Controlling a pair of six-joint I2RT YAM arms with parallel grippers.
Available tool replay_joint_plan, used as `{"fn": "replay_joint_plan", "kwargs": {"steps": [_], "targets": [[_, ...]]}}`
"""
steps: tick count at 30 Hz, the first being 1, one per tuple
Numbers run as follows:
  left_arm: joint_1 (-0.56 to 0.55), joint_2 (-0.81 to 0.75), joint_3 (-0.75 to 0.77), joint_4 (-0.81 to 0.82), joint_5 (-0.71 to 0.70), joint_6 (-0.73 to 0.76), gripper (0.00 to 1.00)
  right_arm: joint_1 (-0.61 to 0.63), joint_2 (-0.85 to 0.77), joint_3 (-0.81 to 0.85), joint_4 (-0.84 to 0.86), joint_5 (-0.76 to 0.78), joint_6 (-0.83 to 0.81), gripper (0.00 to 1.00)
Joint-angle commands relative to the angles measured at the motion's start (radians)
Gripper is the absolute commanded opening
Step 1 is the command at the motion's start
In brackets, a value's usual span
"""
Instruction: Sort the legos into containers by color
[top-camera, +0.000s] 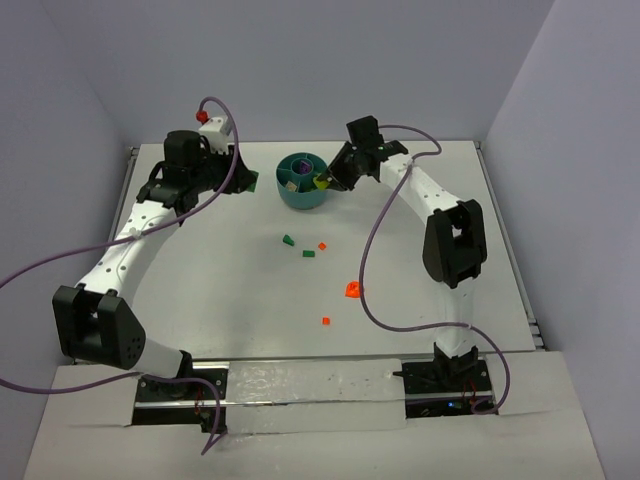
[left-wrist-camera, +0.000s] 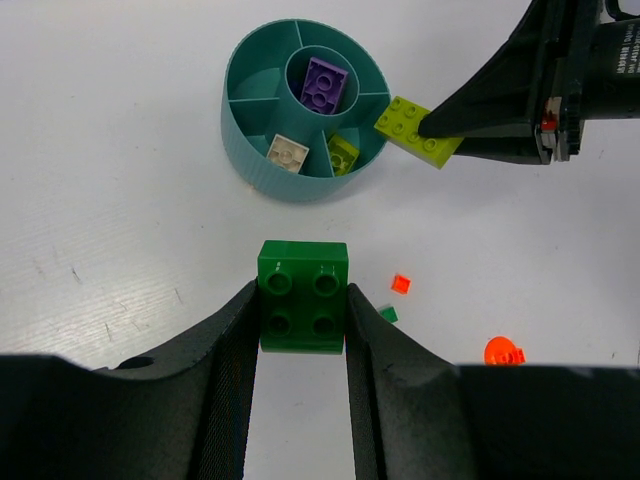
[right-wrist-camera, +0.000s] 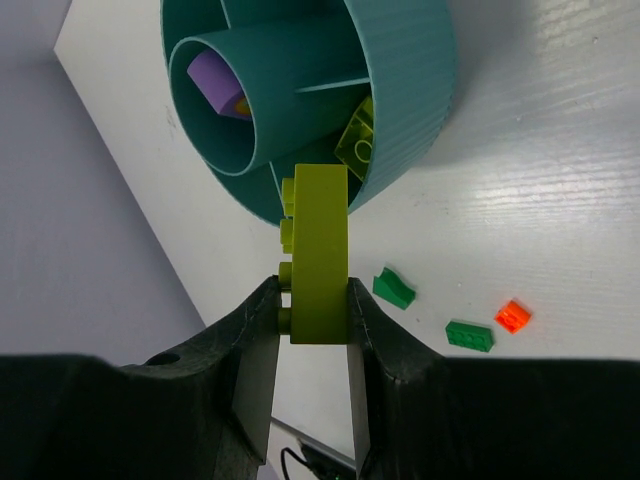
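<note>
The teal bowl (top-camera: 300, 196) stands at the table's back middle. Its hub holds a purple brick (left-wrist-camera: 325, 82); one wedge holds a cream brick (left-wrist-camera: 288, 153) and the neighbouring wedge a lime brick (left-wrist-camera: 343, 153). My left gripper (left-wrist-camera: 300, 320) is shut on a dark green four-stud brick (left-wrist-camera: 302, 296), just left of the bowl in the top view (top-camera: 248, 185). My right gripper (right-wrist-camera: 315, 300) is shut on a lime brick (right-wrist-camera: 320, 250), held on edge at the bowl's right rim (right-wrist-camera: 410, 90), over the wedge with the lime brick.
Loose bits lie on the table in front of the bowl: two dark green pieces (top-camera: 288, 240) (top-camera: 308, 254), a small orange piece (top-camera: 322, 245), an orange-red round piece (top-camera: 352, 289) and another small orange piece (top-camera: 326, 321). Walls enclose the table on three sides.
</note>
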Motion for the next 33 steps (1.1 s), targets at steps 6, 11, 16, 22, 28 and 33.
{"fn": "replay_joint_plan", "kwargs": {"steps": [6, 11, 16, 22, 28, 33], "targets": [[0.019, -0.005, -0.012, 0.064, 0.042, -0.02, 0.0, 0.016, 0.038, 0.09, 0.04, -0.013, 0.016, 0.02], [0.028, -0.003, -0.017, 0.066, 0.051, -0.025, 0.0, 0.019, 0.066, 0.084, 0.049, -0.023, 0.027, 0.05], [0.033, -0.003, -0.022, 0.071, 0.059, -0.026, 0.0, 0.021, 0.085, 0.084, 0.056, -0.028, 0.03, 0.13], [0.035, 0.0, -0.026, 0.078, 0.062, -0.032, 0.0, 0.023, 0.091, 0.084, 0.075, -0.054, 0.029, 0.27], [0.036, 0.013, -0.01, 0.086, 0.082, -0.048, 0.0, 0.023, 0.083, 0.091, 0.098, -0.078, 0.032, 0.64], [0.036, 0.02, -0.006, 0.095, 0.085, -0.052, 0.0, 0.023, 0.076, 0.108, 0.112, -0.088, 0.021, 0.79]]}}
